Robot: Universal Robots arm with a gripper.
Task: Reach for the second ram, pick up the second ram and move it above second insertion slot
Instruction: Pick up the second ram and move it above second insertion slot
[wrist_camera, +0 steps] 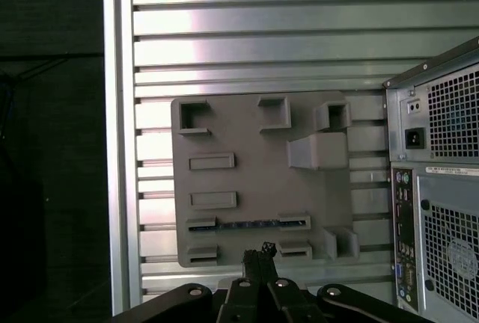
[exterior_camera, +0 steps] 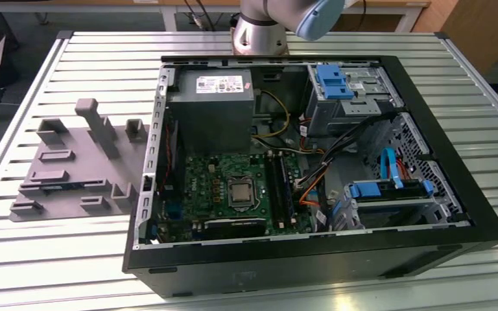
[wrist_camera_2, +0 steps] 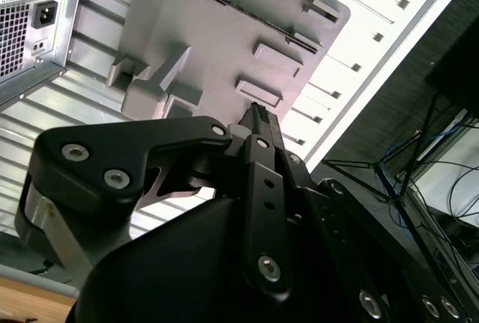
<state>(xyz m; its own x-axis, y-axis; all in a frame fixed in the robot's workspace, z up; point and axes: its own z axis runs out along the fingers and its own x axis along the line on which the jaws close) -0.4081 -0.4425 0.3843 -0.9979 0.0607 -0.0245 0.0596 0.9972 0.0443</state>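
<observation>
The pincer (wrist_camera: 259, 251), tips together and empty, hangs above the gray holder plate's (wrist_camera: 254, 177) edge, near the ram (wrist_camera: 247, 224).

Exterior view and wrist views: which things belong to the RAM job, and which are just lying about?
Job:
- gripper, shut and empty, above the tray
- RAM stick, lying in the grey fixture tray
- RAM slots on the motherboard
- open computer case

Lying about:
- power supply
- blue drive caddy
- orange cables
- slatted table
</observation>
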